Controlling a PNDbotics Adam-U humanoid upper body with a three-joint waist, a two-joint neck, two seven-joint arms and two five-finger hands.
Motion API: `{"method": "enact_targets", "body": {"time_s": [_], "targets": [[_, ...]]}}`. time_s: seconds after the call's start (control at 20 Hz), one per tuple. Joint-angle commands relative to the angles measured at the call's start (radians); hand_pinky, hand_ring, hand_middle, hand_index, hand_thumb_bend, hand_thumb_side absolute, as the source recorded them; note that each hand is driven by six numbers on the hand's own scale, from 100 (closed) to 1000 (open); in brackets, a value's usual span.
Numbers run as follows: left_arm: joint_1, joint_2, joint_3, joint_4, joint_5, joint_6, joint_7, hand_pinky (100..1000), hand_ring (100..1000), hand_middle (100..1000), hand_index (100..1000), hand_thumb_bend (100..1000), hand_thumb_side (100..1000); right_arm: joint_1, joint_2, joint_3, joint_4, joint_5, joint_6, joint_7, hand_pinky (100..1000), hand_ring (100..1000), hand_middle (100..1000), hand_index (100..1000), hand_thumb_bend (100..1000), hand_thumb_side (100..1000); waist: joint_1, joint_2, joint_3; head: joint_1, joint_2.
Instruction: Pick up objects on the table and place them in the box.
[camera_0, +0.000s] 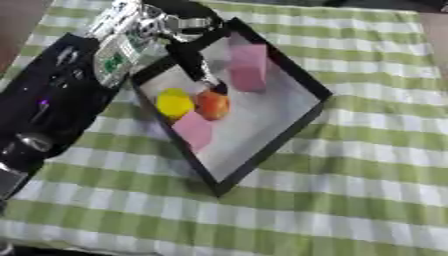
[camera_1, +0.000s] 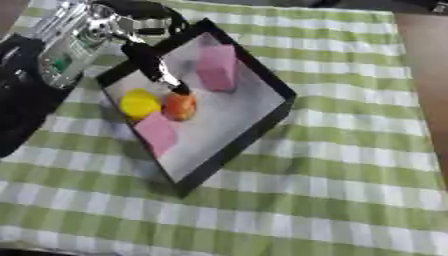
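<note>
A black-rimmed box (camera_0: 278, 141) with a pale floor lies askew on the green checked cloth. Inside it stand a tall pink block (camera_0: 248, 67) at the far end, a yellow ball-like thing (camera_0: 174, 102), an orange round thing (camera_0: 213, 105) beside it, and a flat pink block (camera_0: 193, 130) nearer me. My left hand (camera_0: 162, 25), silver and black, hangs over the box's far left corner. Its dark fingers (camera_0: 194, 62) reach down at a slant into the box, ending just above the orange thing and holding nothing. No right hand shows.
My black left arm (camera_0: 44, 105) covers the cloth along the left side. Checked cloth (camera_0: 350, 175) spreads to the right of and below the box. Bare brown table (camera_1: 429, 60) shows past the cloth's right edge.
</note>
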Motion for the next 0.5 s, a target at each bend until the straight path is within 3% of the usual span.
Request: {"method": "enact_targets", "body": {"time_s": [0.05, 0.5], "targets": [[-0.013, 0.057, 0.048, -0.051, 0.036, 0.055, 0.055, 878, 835, 817, 891, 631, 543, -0.005, -0.031, -0.012, -0.017, -0.007, -0.001, -0.005, 812, 666, 680, 784, 518, 274, 0.010, -0.032, 0.003, 0.000, 0.005], [-0.011, 0.196, 0.161, -0.054, 0.096, 0.138, 0.125, 876, 830, 800, 880, 631, 513, 0.009, -0.043, -0.016, -0.017, -0.007, -0.001, -0.013, 812, 666, 681, 784, 519, 275, 0.007, -0.033, 0.020, -0.028, 0.005]]}}
